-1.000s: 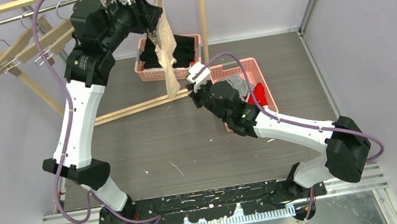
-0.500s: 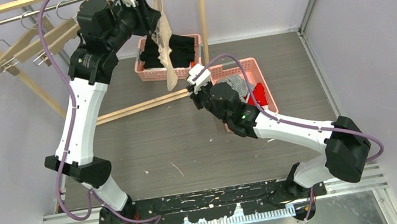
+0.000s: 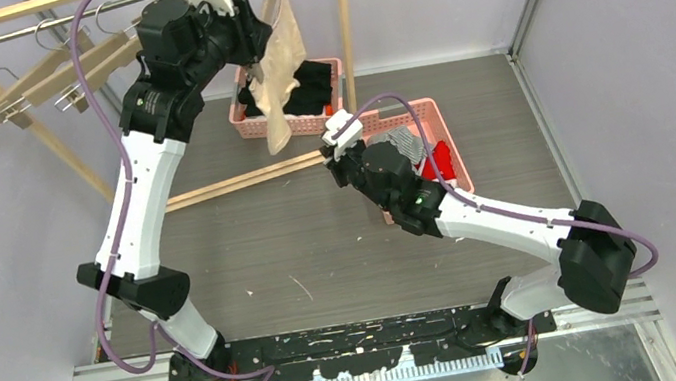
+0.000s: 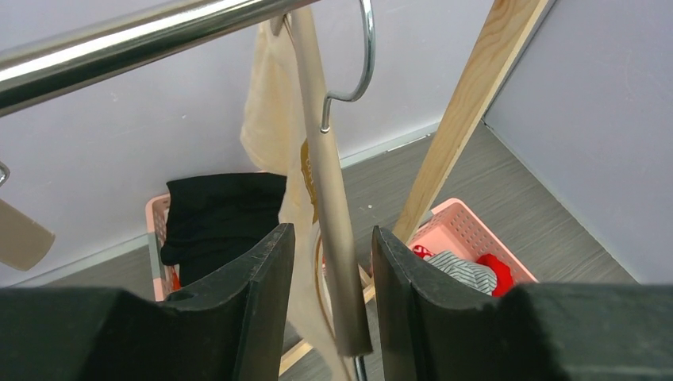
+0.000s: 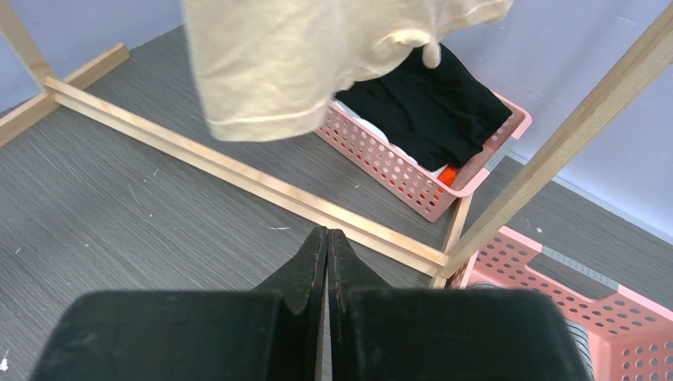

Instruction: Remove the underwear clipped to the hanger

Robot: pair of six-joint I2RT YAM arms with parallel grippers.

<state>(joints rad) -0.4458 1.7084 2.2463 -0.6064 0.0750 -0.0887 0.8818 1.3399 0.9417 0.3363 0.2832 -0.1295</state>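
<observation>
1. Up at the metal rail (image 4: 119, 40): beige underwear (image 4: 266, 119) hanging limp from a wooden hanger (image 4: 329, 198), draped above the far pink basket (image 3: 289, 125) of black clothes (image 4: 214, 214). No telling where the clip bites, as it sits out of sight.
2. Down in the near pink basket (image 3: 445, 124): red underwear (image 3: 441, 160) and striped underwear (image 3: 406, 148), both already off any hanger.
3. Raised to the rail, the left claw (image 4: 332, 232), jaws partway apart and straddling the hanger's wooden bar. No firm clamp visible on the bar, and no cloth between the jaws, only just behind the bar.
4. Well above the grey surface (image 5: 119, 198), the right claw (image 5: 327, 234), pinched fully together and empty, pointing toward the rack's base bar (image 5: 238, 171), well below the beige hem.
5. Likely handling of the beige piece: light, thin and soft, folding and swinging at a touch, with no stiffness to push against. Little risk of damage, but probably prone to slipping out of a shallow pinch and to dragging the hanger along the rail.
6. Best hold, by this judgement: gather a generous fold high up, close under the hanger, rather than the loose hem. Steady the wooden bar with one claw, then draw the cloth down and away with the other to free it from the clip.
</observation>
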